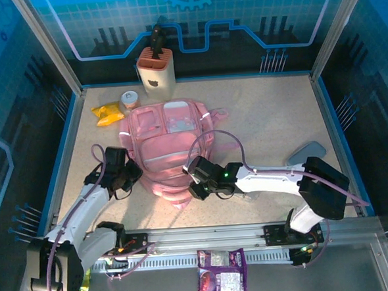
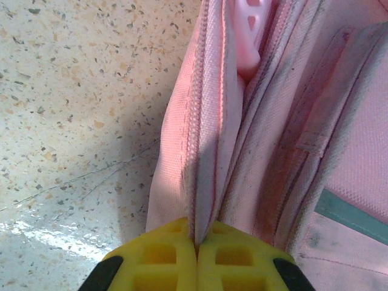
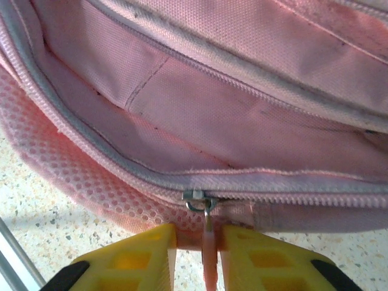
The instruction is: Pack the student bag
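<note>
Nearest me, at 6 o'clock on the front rail, lies a purple packet (image 1: 221,270). Just past the rail, both my grippers meet the bag (image 1: 167,137), which lies flat mid-table.

The top view gives placement. My left gripper (image 1: 125,173) is at the bag's 8 o'clock edge and my right gripper (image 1: 198,185) at its 5 o'clock corner. The jaws are too small to read there.

The wrist cameras give the grip. On the left, my yellow fingers (image 2: 163,257) are pressed together, pinching the bag's zip edge between them, with speckled table (image 2: 73,121) at 9 o'clock. On the right, my fingers (image 3: 139,257) stand apart. The pink zip pull (image 3: 208,260) hangs in the gap below its metal slider (image 3: 195,197), gripped by neither.

Farther off, from above, a grey object (image 1: 306,153) lies at 3 o'clock. At the bag's 11 o'clock are a yellow packet (image 1: 108,113) and a small tub (image 1: 130,98). At 12 o'clock, by the back wall, stands a beige holder (image 1: 156,72) with a dark handle.
</note>
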Tool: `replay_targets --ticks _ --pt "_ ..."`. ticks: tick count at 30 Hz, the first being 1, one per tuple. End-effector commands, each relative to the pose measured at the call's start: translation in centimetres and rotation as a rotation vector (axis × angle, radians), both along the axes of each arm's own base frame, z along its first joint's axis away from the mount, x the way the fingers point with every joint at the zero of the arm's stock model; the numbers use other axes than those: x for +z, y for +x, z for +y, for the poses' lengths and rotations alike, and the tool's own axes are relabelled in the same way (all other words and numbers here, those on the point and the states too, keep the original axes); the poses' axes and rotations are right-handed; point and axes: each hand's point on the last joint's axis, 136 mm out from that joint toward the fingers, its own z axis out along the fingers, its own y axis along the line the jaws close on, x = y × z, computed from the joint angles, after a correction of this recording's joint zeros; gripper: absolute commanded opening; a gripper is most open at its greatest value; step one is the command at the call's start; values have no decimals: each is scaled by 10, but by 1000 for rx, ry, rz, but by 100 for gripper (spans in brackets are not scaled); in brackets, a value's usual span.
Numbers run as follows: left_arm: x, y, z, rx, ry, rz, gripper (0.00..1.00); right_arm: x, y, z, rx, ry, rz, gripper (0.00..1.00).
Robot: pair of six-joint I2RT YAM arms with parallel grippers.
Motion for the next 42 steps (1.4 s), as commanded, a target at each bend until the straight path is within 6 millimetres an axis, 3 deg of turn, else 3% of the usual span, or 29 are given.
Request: replay_targets --ticks 1,6,10,18,20,25,26,33,36,40,42 --pt "13 9 -6 -19 -28 -69 0 -3 6 7 9 -3 -24 25" --pt "15 7 5 1 32 -60 0 3 12 -3 -23 -38 -61 7" --pt "18 8 13 13 76 -64 0 8 19 -27 -86 -93 -101 0" --pt "26 12 38 36 125 -48 0 5 32 -70 -129 -134 -53 0" --pt "28 16 38 30 126 -42 0 9 31 -67 -107 -126 -56 0" --pt "30 34 31 2 96 -70 0 8 8 -42 -10 -82 -32 0" --pt "30 40 32 -1 101 -72 0 17 5 -29 9 -56 -45 0" --pt "33 75 26 -66 110 -92 0 18 -27 33 75 75 33 0" --pt "31 72 26 -91 119 -77 14 11 -22 37 32 39 23 0" --pt "27 48 26 -91 115 -33 35 2 -14 26 -10 -18 -11 0" --pt "31 38 16 -104 61 -49 47 1 -13 23 -16 -24 -21 0"
